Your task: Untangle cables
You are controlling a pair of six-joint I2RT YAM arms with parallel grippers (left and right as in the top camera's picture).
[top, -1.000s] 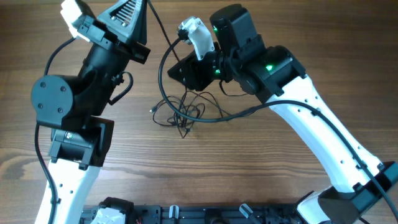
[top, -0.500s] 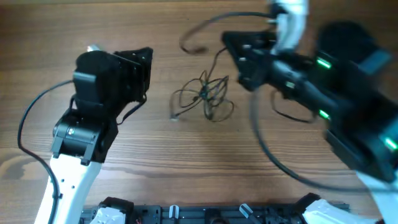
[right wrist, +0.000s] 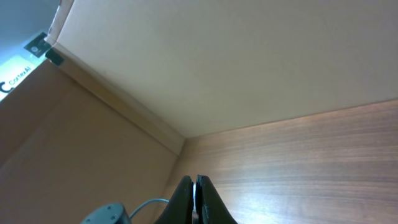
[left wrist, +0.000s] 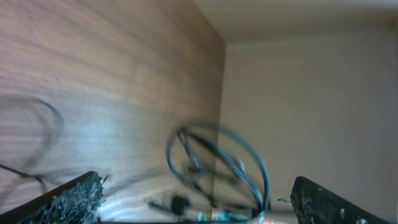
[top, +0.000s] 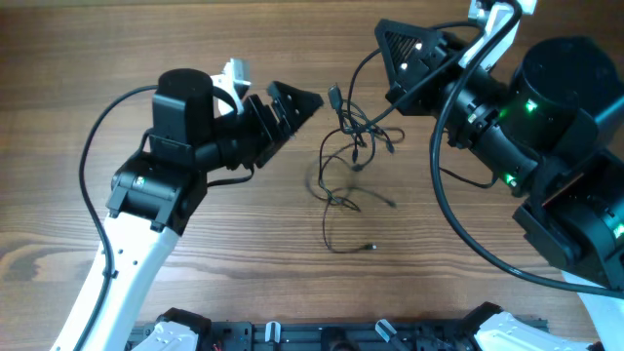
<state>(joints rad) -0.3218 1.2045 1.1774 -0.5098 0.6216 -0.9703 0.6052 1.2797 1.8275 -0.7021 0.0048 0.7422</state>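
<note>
Opening wide just now, the left gripper [top: 291,105] holds nothing; the right gripper [right wrist: 194,198] has shut on a cable. The cables [top: 349,136] lie between them, more spread than before, so the knot seems looser.

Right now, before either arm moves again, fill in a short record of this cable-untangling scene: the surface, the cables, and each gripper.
surface: wooden table
cables: thin, black, knotted together mid-table between the two arms
loose end: one strand trails toward the arms' bases and ends in a small plug
left gripper: open, fingers wide, facing the tangle, holding nothing
right gripper: shut on a cable
</note>
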